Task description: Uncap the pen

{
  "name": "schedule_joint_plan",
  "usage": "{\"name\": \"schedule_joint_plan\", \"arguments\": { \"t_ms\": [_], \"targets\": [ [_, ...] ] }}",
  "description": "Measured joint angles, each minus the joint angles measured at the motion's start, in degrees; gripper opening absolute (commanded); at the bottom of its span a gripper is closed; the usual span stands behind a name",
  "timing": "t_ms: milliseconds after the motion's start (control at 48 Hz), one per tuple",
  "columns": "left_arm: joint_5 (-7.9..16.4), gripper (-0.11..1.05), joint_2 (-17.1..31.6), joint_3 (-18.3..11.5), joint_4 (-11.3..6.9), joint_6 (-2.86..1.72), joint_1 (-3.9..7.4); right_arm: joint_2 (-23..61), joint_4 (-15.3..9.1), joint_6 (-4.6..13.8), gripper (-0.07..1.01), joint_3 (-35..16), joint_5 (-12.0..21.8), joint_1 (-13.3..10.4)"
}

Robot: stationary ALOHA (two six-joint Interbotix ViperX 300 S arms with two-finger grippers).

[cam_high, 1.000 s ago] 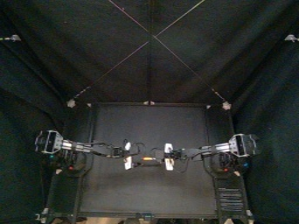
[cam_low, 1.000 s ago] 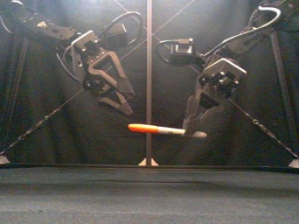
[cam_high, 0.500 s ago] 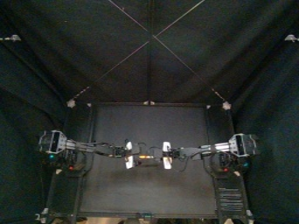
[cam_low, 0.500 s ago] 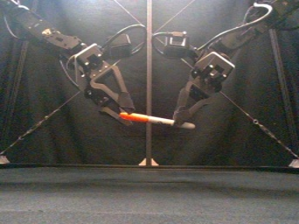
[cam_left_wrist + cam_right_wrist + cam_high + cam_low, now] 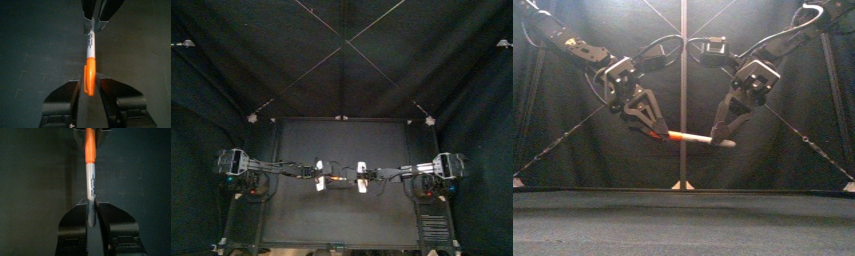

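Gripping the pen at one end, you have it hanging in the air, well above the table and about midway between the two arms. It lies nearly level, with the cap end a little higher. Your left gripper is closing on the orange cap; in the left wrist view its jaws stand on either side of the cap. Your right gripper is clamped on the pale barrel, toward its back end, and a short grey stub pokes out past the jaws in the front view.

Only the right grasp looks made, so the step in hand is closing the left gripper on the cap. The cap appears fully seated, since the orange meets the barrel with no gap showing. For the next move, draw the two grippers apart straight along the pen's line, each toward its own side. Hold the squeeze firm, because the cap is smooth and round and could slide in the jaws before it pops free. Any sideways drift or twist would likely bind it.

The table is flat, black and matte, and the top view shows nothing else on it under the pen. A dropped piece would land there and might roll. You have open space on both sides for the pull, and the black curtain stands well behind.
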Motion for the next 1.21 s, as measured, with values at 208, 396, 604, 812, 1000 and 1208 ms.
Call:
{"name": "schedule_joint_plan", "arguments": {
  "t_ms": [208,396,604,812,1000,1208],
  "targets": [
    [0.1,0.53,-0.1,0.0,0.09,0.09,0.00,0.0,0.0,-0.18,0.45,0.0,0.0,0.0],
    [0.8,0.53,-1.1,0.4,0.18,0.09,-0.09,-0.6,-0.1,-0.09,0.44,0.3,-0.1,-0.1],
    [1.0,0.53,-3.7,2.6,0.18,0.00,-0.18,-1.5,0.0,-0.09,0.44,0.7,-0.4,-0.1],
    [0.9,0.53,-7.3,4.8,0.09,0.00,-0.18,-2.8,0.1,0.00,0.44,0.9,-0.7,-0.3],
    [1.5,0.53,-9.8,8.6,-0.09,-0.35,0.44,-4.0,0.5,0.09,0.45,2.9,0.1,-0.5],
    [1.5,0.53,-12.4,10.5,-0.44,-0.26,0.35,-5.5,1.0,0.09,0.44,3.6,0.1,-0.8]
  ]
}}
